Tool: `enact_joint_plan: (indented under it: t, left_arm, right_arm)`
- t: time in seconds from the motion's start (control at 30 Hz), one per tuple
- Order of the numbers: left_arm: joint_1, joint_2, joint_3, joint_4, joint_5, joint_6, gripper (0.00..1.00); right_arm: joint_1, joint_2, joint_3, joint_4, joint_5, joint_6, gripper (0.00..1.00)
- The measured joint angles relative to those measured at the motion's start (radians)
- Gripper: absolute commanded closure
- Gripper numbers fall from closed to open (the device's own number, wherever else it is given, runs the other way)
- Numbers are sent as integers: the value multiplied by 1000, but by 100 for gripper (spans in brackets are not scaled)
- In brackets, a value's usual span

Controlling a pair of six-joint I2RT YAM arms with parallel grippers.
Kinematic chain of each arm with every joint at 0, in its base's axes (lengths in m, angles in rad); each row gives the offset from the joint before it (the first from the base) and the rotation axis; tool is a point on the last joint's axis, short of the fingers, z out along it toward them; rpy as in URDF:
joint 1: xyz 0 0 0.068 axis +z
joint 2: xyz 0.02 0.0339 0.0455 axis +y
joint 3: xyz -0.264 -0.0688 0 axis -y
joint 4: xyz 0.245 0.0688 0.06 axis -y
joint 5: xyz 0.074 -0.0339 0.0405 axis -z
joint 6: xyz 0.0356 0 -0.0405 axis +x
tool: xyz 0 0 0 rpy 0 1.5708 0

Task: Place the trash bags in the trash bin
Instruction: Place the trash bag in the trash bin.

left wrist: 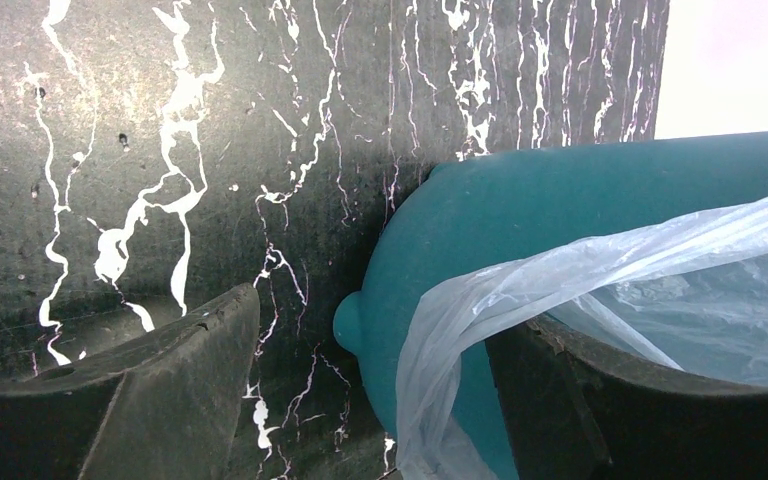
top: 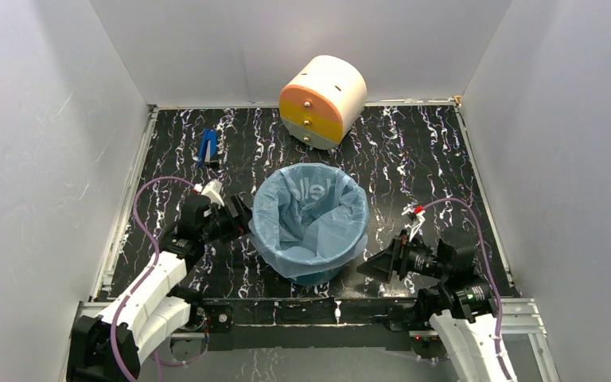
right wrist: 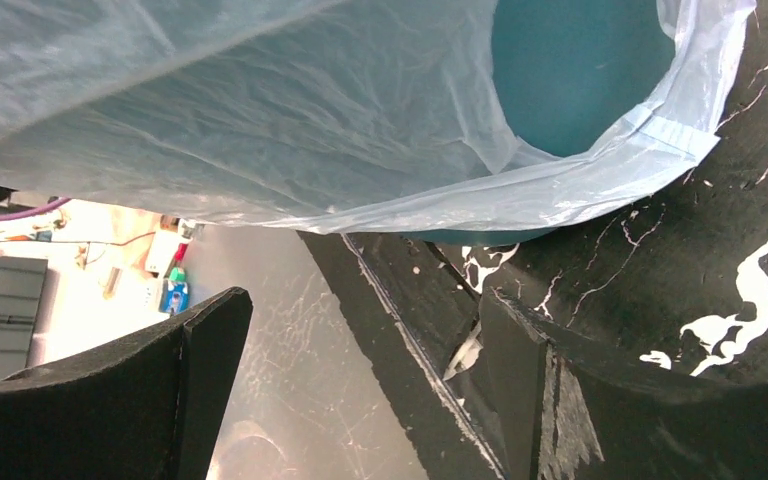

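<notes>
I read the trash bin [left wrist: 520, 200] as standing upright at the middle of the table [top: 414, 159]. The trash bag [top: 310, 211] is opened inside it, with its hem folded outward over the rim.

Left gripper [top: 243, 219]: jaws apart, positioned at the bin's left rim. In the left wrist view, the bin wall and the turned-down hem of the bag lie between the two fingers [left wrist: 170, 390]. The hem drapes across the edge of the finger on the bin side; I cannot tell whether it bears on that finger.

Right gripper [top: 363, 267]: jaws apart, raised above the table beside the bin's near right side. In the right wrist view, the overhanging bag lies beyond the fingertips, not between them.

A cream-and-orange drum [top: 322, 99] sits at the back of the table, well apart from the bin.
</notes>
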Motion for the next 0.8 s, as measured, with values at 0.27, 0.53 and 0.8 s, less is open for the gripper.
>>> enact_joint_plan:
  t: [0.27, 0.53, 0.8]
  left_arm:
    - [0, 8, 0, 32, 2, -3, 20]
    - [0, 35, 0, 49, 1, -10, 20]
    - [0, 51, -2, 75, 7, -23, 20]
  right_arm:
    - [0, -13, -59, 50, 5, -54, 1]
    - [2, 30, -146, 198, -7, -23, 1]
    - [148, 127, -153, 352, -8, -19, 1]
